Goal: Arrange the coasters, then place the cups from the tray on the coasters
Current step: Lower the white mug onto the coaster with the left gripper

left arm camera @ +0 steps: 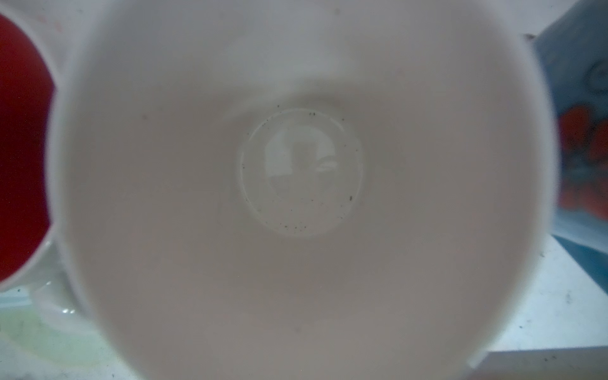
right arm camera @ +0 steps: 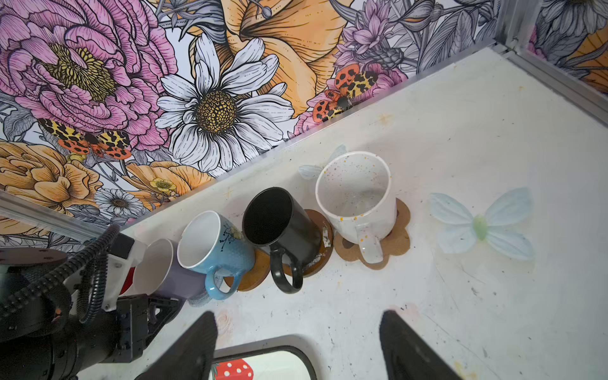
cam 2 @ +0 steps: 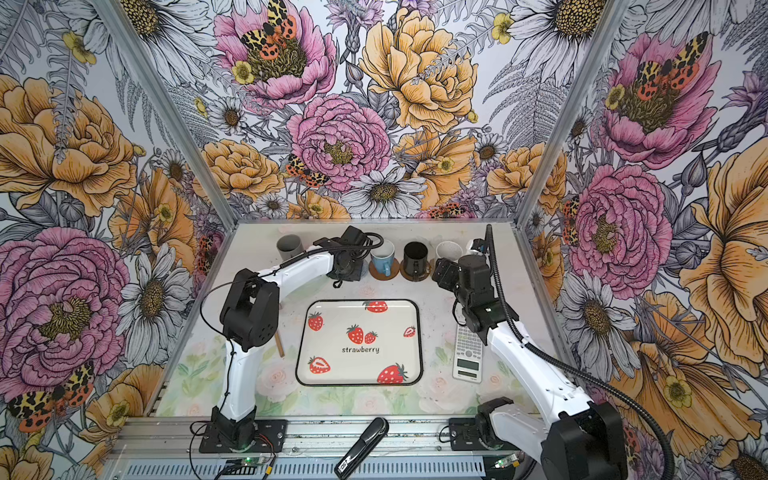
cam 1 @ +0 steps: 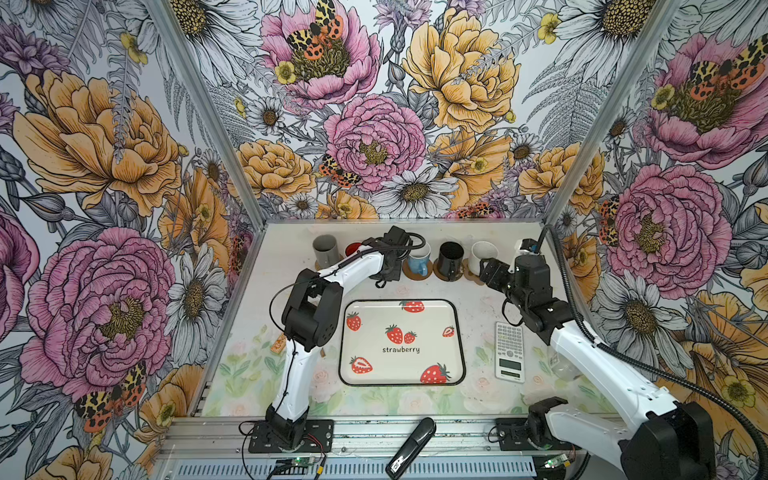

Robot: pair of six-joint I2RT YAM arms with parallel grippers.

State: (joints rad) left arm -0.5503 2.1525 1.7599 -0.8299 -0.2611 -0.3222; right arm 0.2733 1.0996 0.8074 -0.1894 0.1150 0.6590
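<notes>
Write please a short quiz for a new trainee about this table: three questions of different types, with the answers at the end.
1. True or false: a mug stands on the tray.
2. Which mug stands on the paw-shaped coaster? A) black mug B) speckled white mug C) blue mug
3. Fill in: the right gripper is ____ and holds nothing.
Key: 1 false; 2 B; 3 open.

Cream tray (cam 1: 374,316) — red strawberry print.
</notes>
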